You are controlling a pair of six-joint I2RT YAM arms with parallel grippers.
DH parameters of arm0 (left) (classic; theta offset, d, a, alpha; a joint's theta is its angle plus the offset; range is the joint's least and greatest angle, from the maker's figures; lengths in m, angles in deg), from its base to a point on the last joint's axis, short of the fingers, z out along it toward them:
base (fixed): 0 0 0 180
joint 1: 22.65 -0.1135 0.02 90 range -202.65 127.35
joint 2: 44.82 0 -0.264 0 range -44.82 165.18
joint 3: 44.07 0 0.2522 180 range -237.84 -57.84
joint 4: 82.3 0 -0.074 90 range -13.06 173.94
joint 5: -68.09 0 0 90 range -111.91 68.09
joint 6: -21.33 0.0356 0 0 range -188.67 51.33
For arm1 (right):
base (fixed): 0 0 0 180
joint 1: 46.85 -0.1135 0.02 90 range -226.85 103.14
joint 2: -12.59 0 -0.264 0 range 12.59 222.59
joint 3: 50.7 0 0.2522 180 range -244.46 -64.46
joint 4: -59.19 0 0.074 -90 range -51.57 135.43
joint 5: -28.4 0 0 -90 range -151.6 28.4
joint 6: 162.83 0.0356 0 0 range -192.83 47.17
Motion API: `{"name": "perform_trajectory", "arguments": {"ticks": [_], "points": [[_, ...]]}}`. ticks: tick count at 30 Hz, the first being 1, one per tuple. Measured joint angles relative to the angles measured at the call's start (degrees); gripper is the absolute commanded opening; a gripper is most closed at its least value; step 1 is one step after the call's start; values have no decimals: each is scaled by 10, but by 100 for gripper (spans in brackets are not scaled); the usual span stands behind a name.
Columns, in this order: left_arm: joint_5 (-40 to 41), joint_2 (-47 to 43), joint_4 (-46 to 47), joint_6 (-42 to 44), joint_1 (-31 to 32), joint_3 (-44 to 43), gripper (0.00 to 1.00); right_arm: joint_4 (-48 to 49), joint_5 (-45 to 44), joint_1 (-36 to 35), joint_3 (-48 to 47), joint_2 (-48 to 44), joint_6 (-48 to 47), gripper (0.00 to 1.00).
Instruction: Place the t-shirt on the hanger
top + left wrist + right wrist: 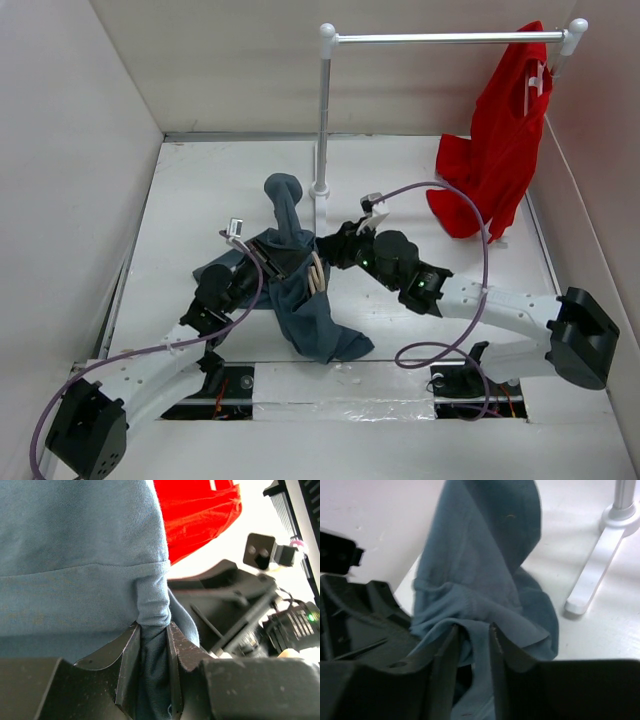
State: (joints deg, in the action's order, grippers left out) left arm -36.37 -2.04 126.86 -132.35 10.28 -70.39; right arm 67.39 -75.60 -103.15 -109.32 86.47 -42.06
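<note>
Colour check, live: my left gripper has matte black fingers flecked with pale dust; my right gripper shows the same speckled black; the soft slate blue-grey fabric t-shirt is plain, no print, darker in its folds; the curved clothes hanger shows pale cream through the blue; a bright red garment; a silver metal rail with white ball ends; a white tabletop; my right arm and left arm are white with black joints; lilac cables; a small light glows green.
</note>
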Motion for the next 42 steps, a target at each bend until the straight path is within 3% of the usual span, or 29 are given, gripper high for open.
{"name": "perform_trajectory", "arguments": {"ticks": [2,7,9,10,15,19,21,22,23,27,29,30,31,34,42], "points": [[0,11,7,-5,0,3,0,-7,0,-8,10,-13,5,45],[10,13,9,-14,0,17,0,-42,-9,-21,44,-76,10,46],[17,9,6,-16,0,18,0,-47,-14,-23,58,-106,12,42],[20,5,6,-18,0,18,0,-48,-17,-23,66,-120,12,34],[29,-6,4,-18,0,18,0,-66,-32,-31,92,-160,20,29],[34,-6,1,-19,0,18,0,-105,-44,-63,97,-193,20,46],[35,-6,-2,-19,0,18,0,-120,-45,-83,97,-214,16,38],[36,-6,-3,-19,0,18,0,-125,-45,-95,97,-222,13,14],[36,-5,-3,-19,0,18,0,-131,-44,-105,97,-229,7,4],[36,2,-3,-19,0,18,0,-155,-40,-139,92,-222,-2,0],[36,5,-3,-19,0,18,0,-169,-40,-154,87,-200,-8,9],[36,6,-3,-19,0,18,0,-176,-40,-162,85,-186,-10,20],[36,7,-3,-18,0,18,0,-182,-40,-169,82,-171,-10,39],[36,7,-3,-18,0,18,0,-191,-47,-190,82,-132,-14,56],[38,-2,-7,-18,0,18,0,-176,-75,-203,77,-67,-17,57]]}}
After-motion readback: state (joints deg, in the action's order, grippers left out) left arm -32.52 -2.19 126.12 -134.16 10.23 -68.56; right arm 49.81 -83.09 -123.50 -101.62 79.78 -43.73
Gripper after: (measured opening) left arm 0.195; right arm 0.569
